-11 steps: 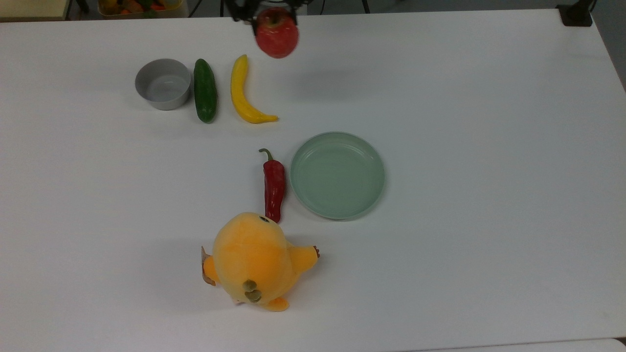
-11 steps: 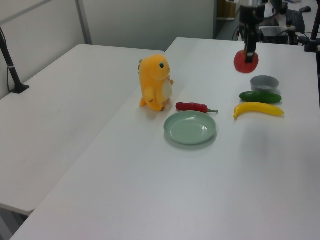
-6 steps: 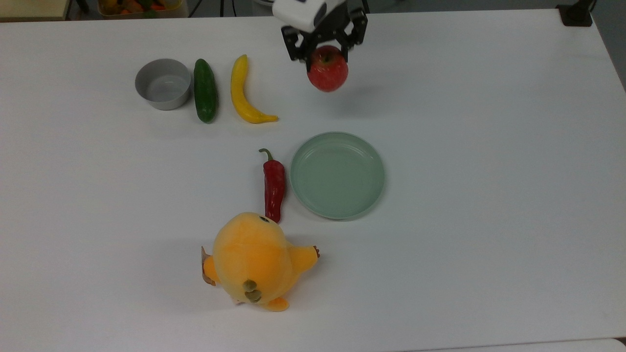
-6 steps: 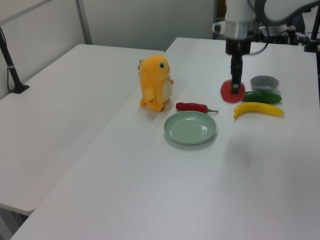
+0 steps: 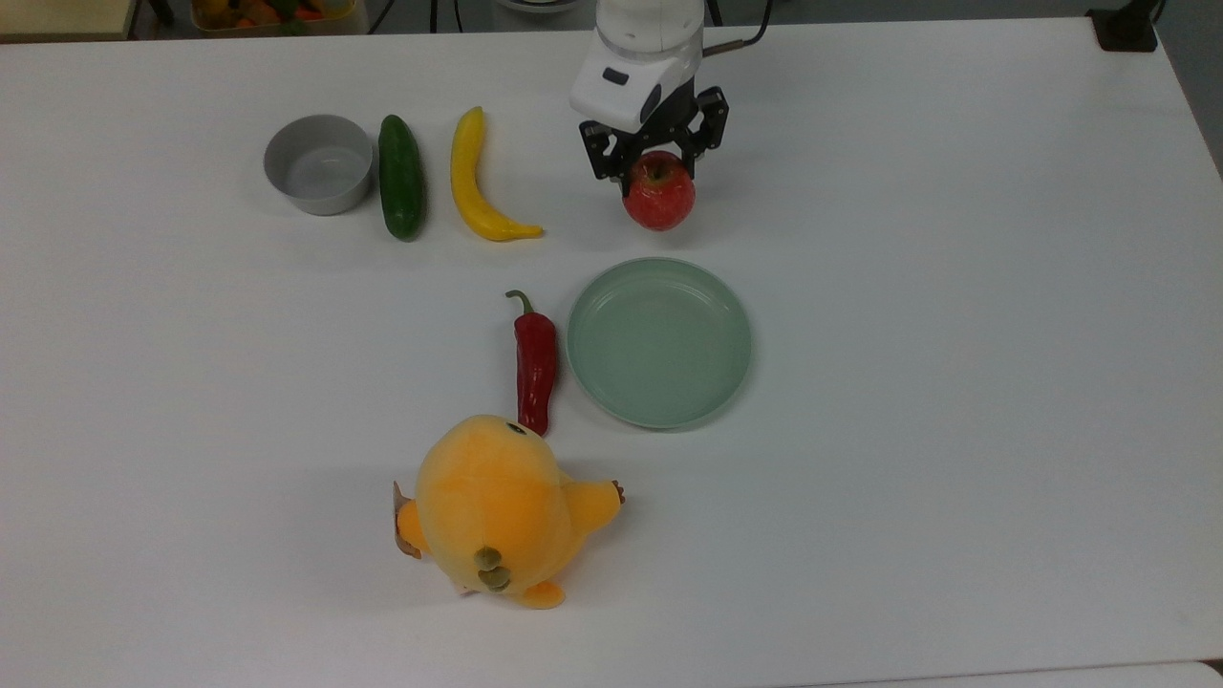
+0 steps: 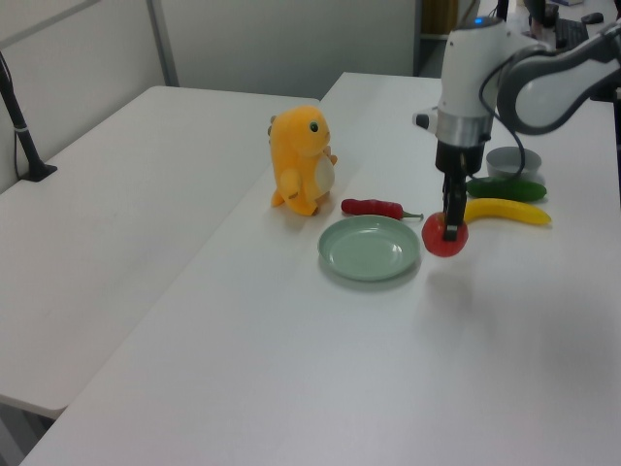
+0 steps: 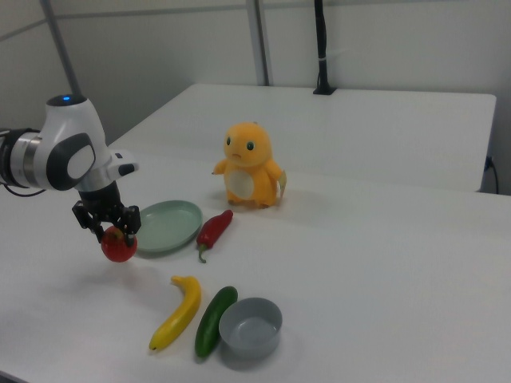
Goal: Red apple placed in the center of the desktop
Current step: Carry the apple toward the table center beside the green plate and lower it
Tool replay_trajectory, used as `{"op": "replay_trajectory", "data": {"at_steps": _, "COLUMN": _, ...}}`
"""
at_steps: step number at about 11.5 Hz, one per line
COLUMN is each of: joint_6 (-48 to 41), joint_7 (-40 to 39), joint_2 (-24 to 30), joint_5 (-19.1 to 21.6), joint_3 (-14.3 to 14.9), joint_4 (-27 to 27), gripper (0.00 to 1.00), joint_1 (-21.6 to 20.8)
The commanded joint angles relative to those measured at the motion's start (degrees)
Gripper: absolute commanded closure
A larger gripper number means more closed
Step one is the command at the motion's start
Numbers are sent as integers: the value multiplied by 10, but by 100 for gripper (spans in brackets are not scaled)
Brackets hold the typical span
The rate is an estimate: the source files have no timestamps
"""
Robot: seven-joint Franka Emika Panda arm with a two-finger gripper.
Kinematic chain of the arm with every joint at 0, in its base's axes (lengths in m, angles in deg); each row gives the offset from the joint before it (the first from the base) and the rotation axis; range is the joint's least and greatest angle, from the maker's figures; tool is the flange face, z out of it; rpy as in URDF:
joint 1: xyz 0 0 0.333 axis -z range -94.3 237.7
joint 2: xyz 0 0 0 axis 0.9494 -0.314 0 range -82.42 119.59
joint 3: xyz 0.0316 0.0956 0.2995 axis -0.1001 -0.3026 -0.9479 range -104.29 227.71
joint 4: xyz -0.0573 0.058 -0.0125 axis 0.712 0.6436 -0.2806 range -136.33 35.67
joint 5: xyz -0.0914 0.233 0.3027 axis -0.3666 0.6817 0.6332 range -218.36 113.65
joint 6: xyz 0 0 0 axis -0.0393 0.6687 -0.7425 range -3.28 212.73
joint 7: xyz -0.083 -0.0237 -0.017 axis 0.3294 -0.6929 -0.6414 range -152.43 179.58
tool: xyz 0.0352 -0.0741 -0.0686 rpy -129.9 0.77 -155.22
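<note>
Red apple (image 5: 659, 196) is clamped in your fingers (image 5: 656, 164), hanging above the worktop (image 5: 955, 334) beside the green plate (image 5: 659, 406); lowering and release remain.

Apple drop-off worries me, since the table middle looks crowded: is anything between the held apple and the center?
Yes. The end effector holds the apple just above the green plate in the top view; the plate sits near the table middle, the chili pepper beside it.
</note>
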Motion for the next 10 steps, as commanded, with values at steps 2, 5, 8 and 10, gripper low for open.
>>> {"op": "replay_trajectory", "data": {"at_steps": 2, "joint_6": 66, "joint_7": 10, "joint_2": -31, "joint_5": -3, "joint_3": -3, "joint_4": -16, "gripper": 81, "joint_1": -6}}
{"op": "replay_trajectory", "data": {"at_steps": 5, "joint_6": 74, "joint_7": 11, "joint_2": -47, "joint_5": -12, "joint_3": -3, "joint_4": -15, "gripper": 79, "joint_1": -8}}
{"op": "replay_trajectory", "data": {"at_steps": 8, "joint_6": 73, "joint_7": 11, "joint_2": -49, "joint_5": -12, "joint_3": -3, "joint_4": -15, "gripper": 5, "joint_1": -7}}
{"op": "replay_trajectory", "data": {"at_steps": 10, "joint_6": 71, "joint_7": 11, "joint_2": -48, "joint_5": -12, "joint_3": -3, "joint_4": -15, "gripper": 0, "joint_1": -7}}
